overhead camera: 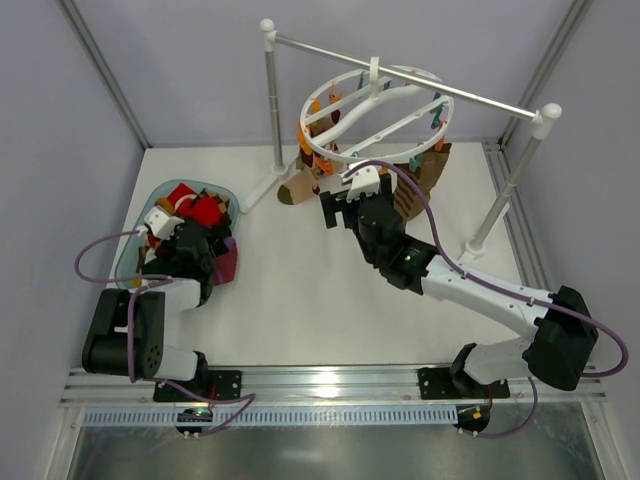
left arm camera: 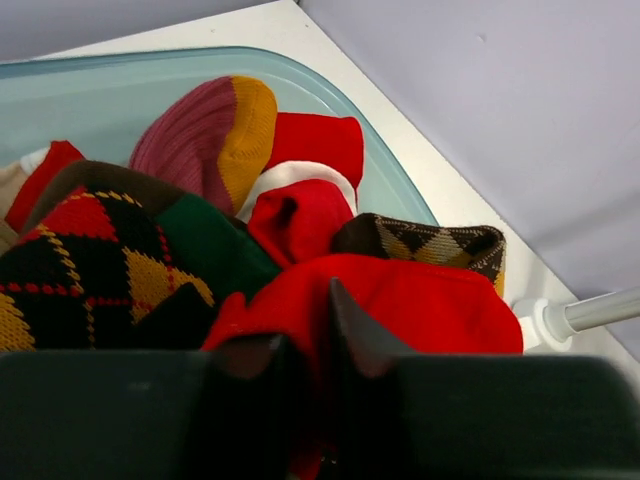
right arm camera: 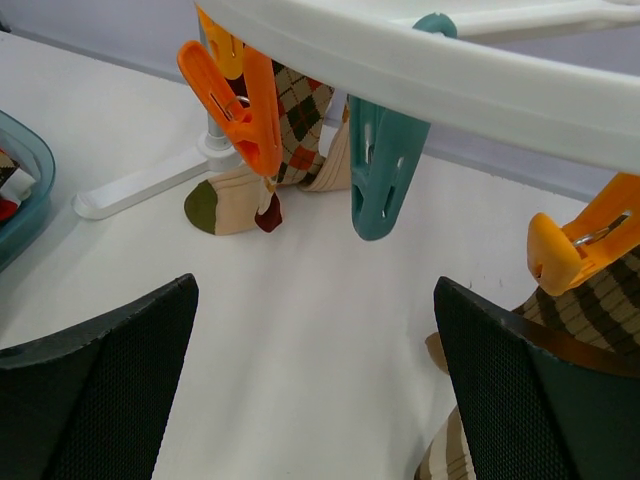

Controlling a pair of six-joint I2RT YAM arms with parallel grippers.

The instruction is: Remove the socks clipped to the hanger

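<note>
The white ring hanger [overhead camera: 375, 115] hangs from a rail; its rim [right arm camera: 480, 80] crosses the top of the right wrist view with orange clips [right arm camera: 235, 95] and a teal clip [right arm camera: 385, 165]. An argyle sock [right arm camera: 300, 110] and a tan sock with an olive toe [right arm camera: 225, 200] hang at the far side. A brown striped sock [right arm camera: 600, 300] hangs from an orange clip beside my right finger. My right gripper [overhead camera: 352, 190] is open and empty [right arm camera: 315, 330] below the rim. My left gripper [overhead camera: 178, 222] is shut on a red sock [left arm camera: 420, 300] over the bin's pile.
A pale blue bin [left arm camera: 120, 90] at the left holds red, maroon-and-yellow, and argyle socks. The white rail stand [overhead camera: 400, 72] with ball-topped posts carries the hanger; its foot [right arm camera: 140, 185] lies on the table near the hanging socks. Grey walls enclose the table.
</note>
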